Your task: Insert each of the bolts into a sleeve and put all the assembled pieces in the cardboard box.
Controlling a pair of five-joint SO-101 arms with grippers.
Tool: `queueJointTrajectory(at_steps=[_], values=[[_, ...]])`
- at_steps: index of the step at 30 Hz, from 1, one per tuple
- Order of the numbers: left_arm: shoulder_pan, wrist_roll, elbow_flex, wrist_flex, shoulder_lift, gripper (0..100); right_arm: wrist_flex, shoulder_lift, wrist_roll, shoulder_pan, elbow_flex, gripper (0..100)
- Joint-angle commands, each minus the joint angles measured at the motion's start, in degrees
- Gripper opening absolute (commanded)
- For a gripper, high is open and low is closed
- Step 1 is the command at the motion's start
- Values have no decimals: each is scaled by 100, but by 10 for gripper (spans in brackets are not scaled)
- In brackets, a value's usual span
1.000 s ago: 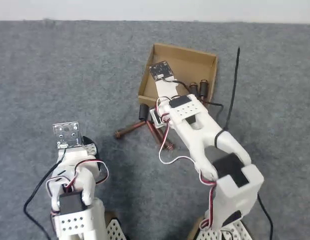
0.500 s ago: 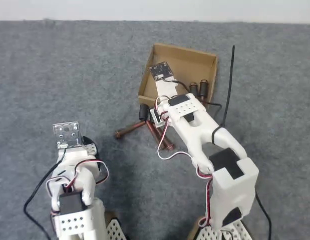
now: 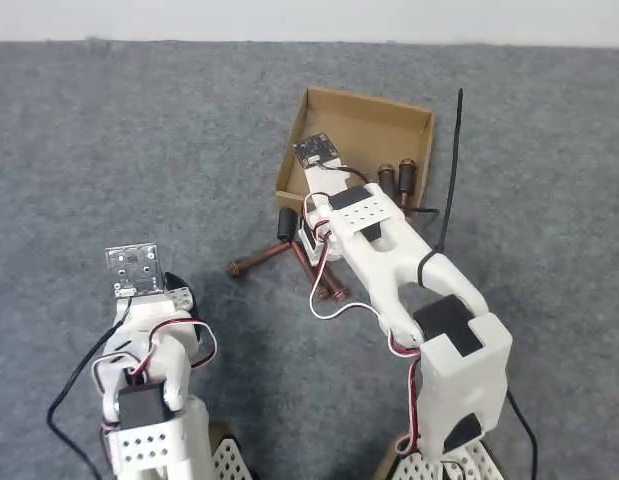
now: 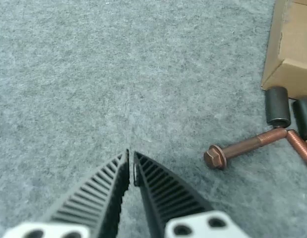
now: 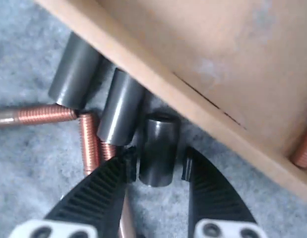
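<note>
Swinging a touch back from the cardboard box (image 3: 364, 100), your right arm (image 3: 389, 250) has shifted its wrist toward the box's near corner over the last second, while the left arm (image 3: 149, 340) has not stirred. The right claw (image 5: 157, 159) stands open, its jaws on either side of a dark sleeve (image 5: 158, 144) that rests on the carpet just outside the box wall; one jaw looks to be touching the sleeve, the other is a little apart, and nothing is gripped yet. A second sleeve (image 5: 118, 109) lies right beside it, with a third sleeve (image 5: 75, 72) further along and three copper bolts (image 5: 86, 141) lying close by. The left claw (image 4: 131, 158) hovers over bare carpet with its jaws all but closed and empty, well apart from a loose bolt (image 4: 242, 147). Two dark pieces (image 3: 397, 178) sit inside the box against its near wall. The crowding is your hazard: closing now could catch the neighbouring sleeve or the bolt threads along with the target, and a round sleeve pinched off-centre may squirt out or roll against the box. Grey felt-like carpet (image 3: 139, 130) covers the table, a pale wall (image 3: 289, 20) runs behind, and a black cable (image 3: 451, 160) rises beside the box.
</note>
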Motion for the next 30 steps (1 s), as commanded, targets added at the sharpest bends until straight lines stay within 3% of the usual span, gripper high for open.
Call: queueJointTrajectory(at_steps=[1,6,13,22,30], values=[[-26,-53,-75,-149,-114,12,84,-48,-9,4,-167,101],[-26,-53,-75,-149,-114,12,84,-48,-9,4,-167,30],[-26,-53,-75,-149,-114,12,180,-110,-9,4,-167,6],[-26,-53,-75,-158,-114,12,1622,-1130,-9,13,-255,6],[-26,-53,-75,-158,-114,12,3187,-2070,-9,488,-246,6]])
